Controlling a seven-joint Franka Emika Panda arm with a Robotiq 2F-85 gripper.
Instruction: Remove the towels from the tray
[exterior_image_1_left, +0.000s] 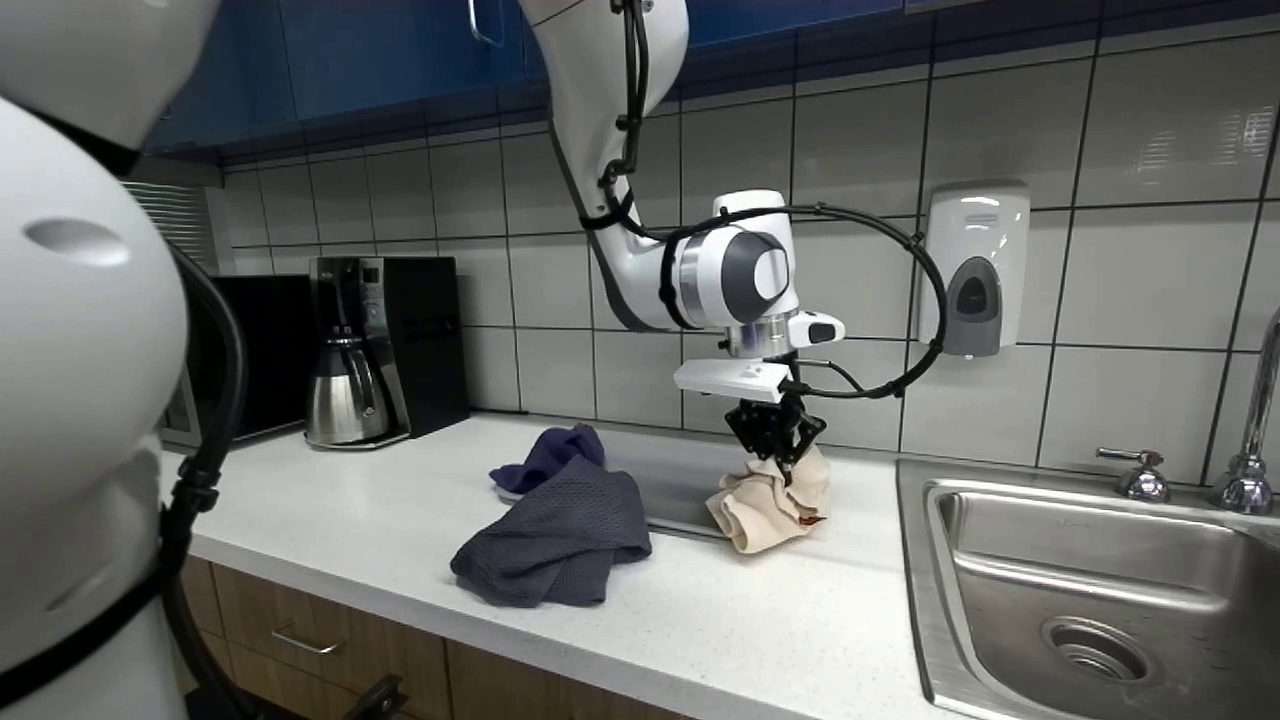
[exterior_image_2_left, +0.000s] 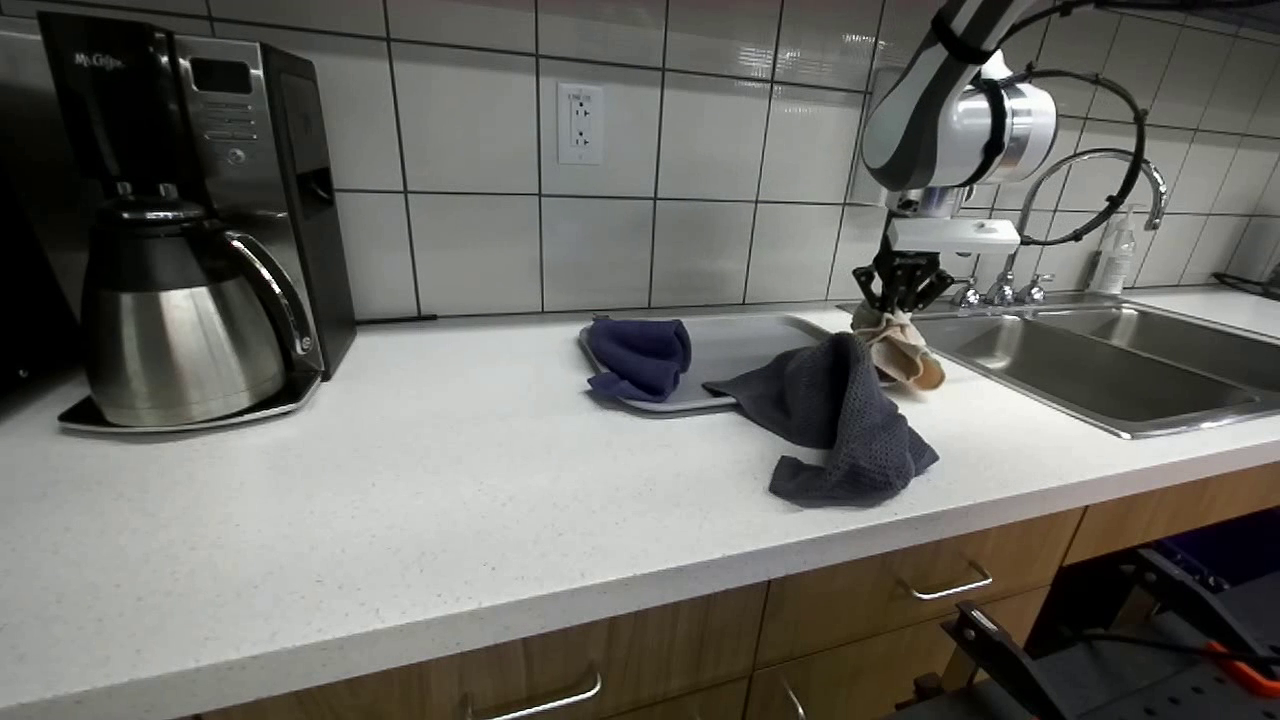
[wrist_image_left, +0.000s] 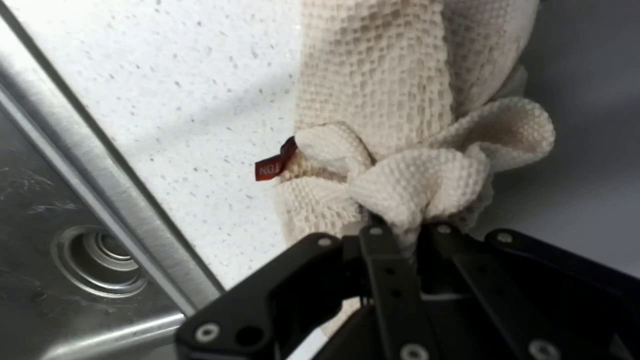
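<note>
Black two-finger gripper (wrist_image_left: 407, 231): pointing down, jaws closed on a gathered fold of the beige waffle-weave cloth towel (exterior_image_1_left: 765, 515).
Beige towel: at 3 o'clock from the middle of the shallow grey rectangular tray (exterior_image_2_left: 740, 345) in an exterior view, hiding part of that end; whether it touches the tray cannot be told.
Red tag (wrist_image_left: 268, 168): sticking out of the beige towel, at 10 o'clock from the gripper in the wrist view.
Small dark navy cloth towel (exterior_image_2_left: 640, 355): bunched on the tray at 9 o'clock, one corner over the rim.
Slate-blue textured cloth towel (exterior_image_2_left: 850, 430): at 4 o'clock, mostly on the speckled white countertop (exterior_image_2_left: 450, 480), one corner reaching over the tray's near rim.
</note>
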